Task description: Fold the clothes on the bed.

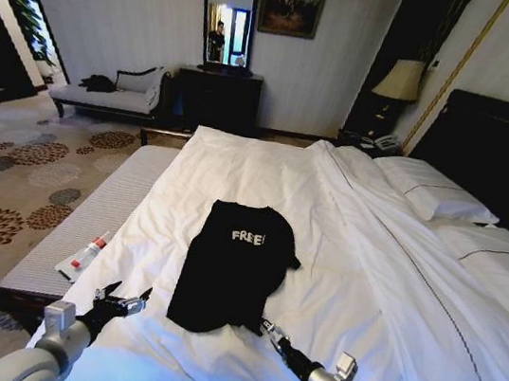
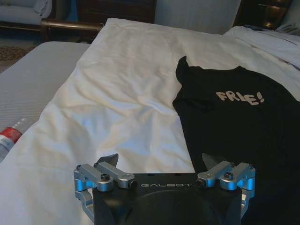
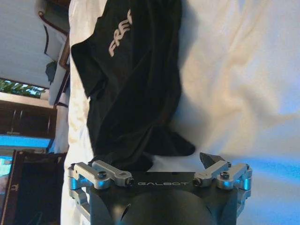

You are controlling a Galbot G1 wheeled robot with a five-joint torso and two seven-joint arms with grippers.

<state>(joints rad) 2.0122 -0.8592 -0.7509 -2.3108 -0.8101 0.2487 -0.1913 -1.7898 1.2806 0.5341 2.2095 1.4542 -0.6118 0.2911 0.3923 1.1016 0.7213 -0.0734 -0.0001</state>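
Black cotton: the T-shirt (image 1: 232, 266) lies in the lower middle of the head frame on the bed (image 1: 382, 296), "FREE" lettering toward the far end, hem toward the robot.
Shape now: it looks already narrowed, sides tucked in, one sleeve poking out on the picture's right; the hem end is bunched, not flat.
Left gripper (image 1: 120, 302): lower left of the head frame, just beside the shirt's near left corner, apart from the cloth. In the left wrist view its fingers (image 2: 107, 161) stand spread wide with nothing between them, one tip over white sheet, the other at the shirt's edge.
Right gripper (image 1: 269, 328): lower centre-right, at the near right corner of the hem. Its jaws are also spread and empty; the right wrist view shows crumpled hem right ahead of them.
Step in hand: a judgement only, taking hold of the two hem corners to fold the shirt up toward the lettering.
Doing it well: pinch shirt fabric alone, not the sheet under it; take both corners level with each other so the fold stays square; smooth the bunched hem first, or the crease will set crooked.
Bottle (image 1: 86, 255): on the striped bench beside the bed's left edge, well apart from the work.
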